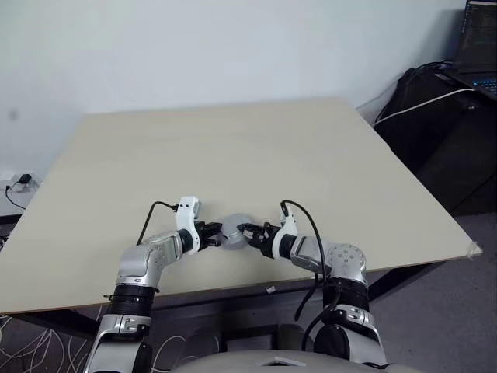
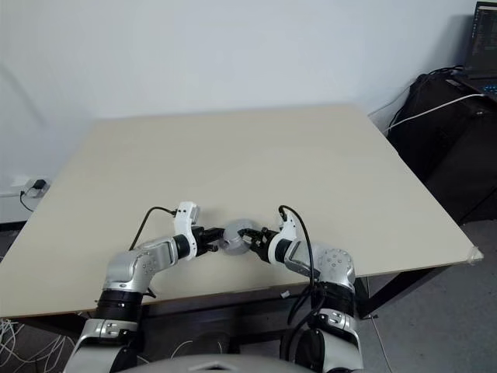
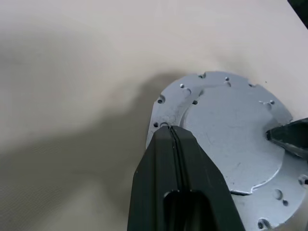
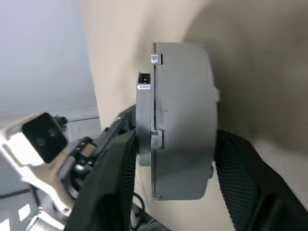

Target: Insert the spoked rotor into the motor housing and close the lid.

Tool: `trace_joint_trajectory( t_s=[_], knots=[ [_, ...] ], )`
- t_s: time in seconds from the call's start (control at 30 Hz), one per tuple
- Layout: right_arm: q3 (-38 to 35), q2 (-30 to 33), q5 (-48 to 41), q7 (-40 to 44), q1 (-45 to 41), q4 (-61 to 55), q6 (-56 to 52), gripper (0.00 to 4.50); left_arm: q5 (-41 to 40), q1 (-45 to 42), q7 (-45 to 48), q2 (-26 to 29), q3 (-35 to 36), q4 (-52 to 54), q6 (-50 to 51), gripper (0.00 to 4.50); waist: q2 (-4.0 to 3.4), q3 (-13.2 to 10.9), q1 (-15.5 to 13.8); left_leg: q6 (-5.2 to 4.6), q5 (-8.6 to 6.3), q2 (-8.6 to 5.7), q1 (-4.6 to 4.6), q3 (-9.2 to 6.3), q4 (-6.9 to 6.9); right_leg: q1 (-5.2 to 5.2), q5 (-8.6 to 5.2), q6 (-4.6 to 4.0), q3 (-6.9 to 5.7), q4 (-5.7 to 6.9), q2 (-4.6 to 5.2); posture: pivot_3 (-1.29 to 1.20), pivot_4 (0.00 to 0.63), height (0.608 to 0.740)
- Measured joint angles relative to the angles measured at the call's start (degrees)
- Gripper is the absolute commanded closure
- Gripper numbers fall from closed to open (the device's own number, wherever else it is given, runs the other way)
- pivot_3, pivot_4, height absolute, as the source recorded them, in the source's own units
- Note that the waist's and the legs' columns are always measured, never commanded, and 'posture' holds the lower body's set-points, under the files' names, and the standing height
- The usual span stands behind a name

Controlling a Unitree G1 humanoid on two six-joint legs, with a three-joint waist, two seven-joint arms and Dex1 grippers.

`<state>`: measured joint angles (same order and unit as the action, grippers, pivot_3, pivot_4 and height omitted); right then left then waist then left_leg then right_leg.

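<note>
- The assembled motor — the pale grey lid point(image 3: 231, 139) on top of the grey motor housing point(image 4: 185, 120) — is up off the table point(image 1: 256, 148), held by the right arm alone over the table's near edge, about midway along it.
- The spoked rotor cannot be made out; judging by the closed-up look of the stack, it sits inside already, though that is a guess.
- The left tool point(image 3: 174, 139) is pinched fully shut, its black fingers pressed together on nothing, their tips against the lid's face near the rim, next to the small screw holes.
- The right tool point(image 4: 173, 159) has its ribbed fingers spread either side of the thick body — one against the lid face, the other against the housing's back. They grip both faces, but how firmly cannot be told.
- The step in hand looks like pressing the lid home on the housing.
- To do it well: keep the right grip steady so the disc does not turn, and push with the shut left fingertips square on the lid, so the lid goes down flat and not tilted.
- Check that the seam between lid and housing closes evenly all round before letting go.
- Risk: the left fingertips only press near the lid's edge, so a skewed push could twist the part out of the right grip.
</note>
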<state>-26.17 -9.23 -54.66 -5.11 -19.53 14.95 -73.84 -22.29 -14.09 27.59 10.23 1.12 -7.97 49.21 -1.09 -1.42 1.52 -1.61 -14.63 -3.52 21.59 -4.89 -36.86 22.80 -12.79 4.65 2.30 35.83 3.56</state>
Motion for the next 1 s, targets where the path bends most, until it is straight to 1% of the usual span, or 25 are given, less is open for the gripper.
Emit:
trace_joint_trajectory(
  t_s=[0.47,0.7,0.8,0.83,0.93,1.0],
  knots=[
    [0.96,-0.03,-1.26,-1.23,1.21,-1.84,-0.31,2.41,-0.16,0.66,-0.1,-0.51,0.43,0.63,-0.1,4.5,-0.02,-0.01,-0.13,-0.01,0.0,-0.02,0.0,0.0,0.07,0.02,-0.01,0.0,0.01,-0.02,0.02,0.0,0.0,0.74],
    [0.87,-0.02,-1.96,-1.22,1.3,-1.93,-0.12,2.41,-1.49,4.33,-1.47,-2.56,3.01,4.84,-0.09,4.5,0.02,-0.14,-0.01,-0.07,0.03,-0.01,0.1,0.01,0.26,0.19,0.0,-0.05,0.03,-0.02,0.04,0.0,0.0,0.74],
    [0.66,0.0,-2.34,-1.13,1.38,-1.97,-0.03,2.41,-2.86,6.44,-2.0,-3.58,4.42,7.4,0.07,4.5,0.05,-0.2,-0.01,-0.08,0.05,-0.01,0.19,0.04,0.4,0.19,0.13,-0.32,0.05,-0.02,0.04,0.0,0.0,0.74],
    [0.55,0.0,-2.5,-1.1,1.43,-1.99,0.02,2.41,-3.4,6.93,-2.11,-4.01,5.09,8.39,0.07,4.5,0.09,-0.25,-0.02,-0.07,0.06,0.0,0.24,0.04,0.42,0.19,0.13,-0.33,0.04,-0.02,0.04,0.0,0.0,0.74],
    [0.56,0.0,-2.75,-1.14,1.45,-2.01,-0.01,2.41,-8.16,7.82,-2.2,-7.76,7.59,13.47,-1.09,4.5,0.16,-0.33,-0.04,-0.07,0.07,0.0,0.29,0.07,0.43,0.23,0.14,-0.35,0.06,-0.03,0.06,0.0,0.0,0.74],
    [0.59,0.0,-2.94,-1.17,1.46,-2.0,0.01,2.41,-12.47,9.47,-3.01,-11.86,9.99,17.02,-2.05,4.5,0.15,-0.35,0.06,-0.08,0.06,0.0,0.3,0.15,0.46,0.25,0.14,-0.35,0.12,-0.04,0.08,0.0,0.0,0.74]
  ],
)
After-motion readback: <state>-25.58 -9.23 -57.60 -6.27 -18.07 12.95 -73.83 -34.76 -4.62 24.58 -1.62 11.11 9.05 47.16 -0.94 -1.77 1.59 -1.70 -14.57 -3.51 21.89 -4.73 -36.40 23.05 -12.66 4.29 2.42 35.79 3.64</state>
